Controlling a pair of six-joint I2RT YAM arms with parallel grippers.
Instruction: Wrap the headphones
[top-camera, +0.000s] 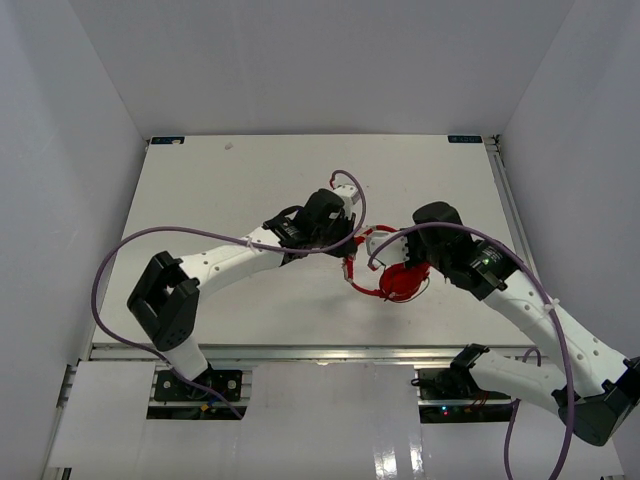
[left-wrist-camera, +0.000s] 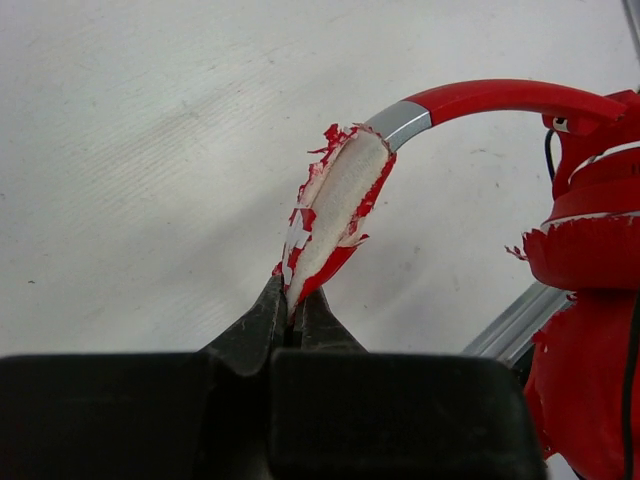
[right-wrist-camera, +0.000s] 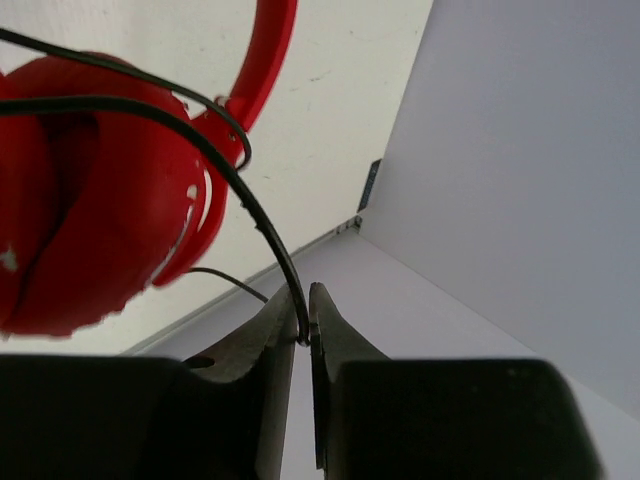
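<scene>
The red headphones (top-camera: 400, 280) hang between my two grippers near the table's middle. My left gripper (top-camera: 352, 248) is shut on the headband's torn whitish padding (left-wrist-camera: 335, 205); its jaws pinch the padding's lower end. The red band (left-wrist-camera: 520, 97) arcs right to the ear cups (left-wrist-camera: 590, 250). My right gripper (top-camera: 425, 262) is slightly open around the thin black cable (right-wrist-camera: 262, 222), which runs from the jaws up across the red ear cup (right-wrist-camera: 90, 190). A second strand of cable (right-wrist-camera: 225, 282) loops below the cup.
Purple robot cables (top-camera: 130, 250) loop over both arms. White walls enclose the table (top-camera: 220, 190) on three sides. A metal rail (top-camera: 300, 350) runs along the near edge, and another (top-camera: 505, 190) runs along the right edge.
</scene>
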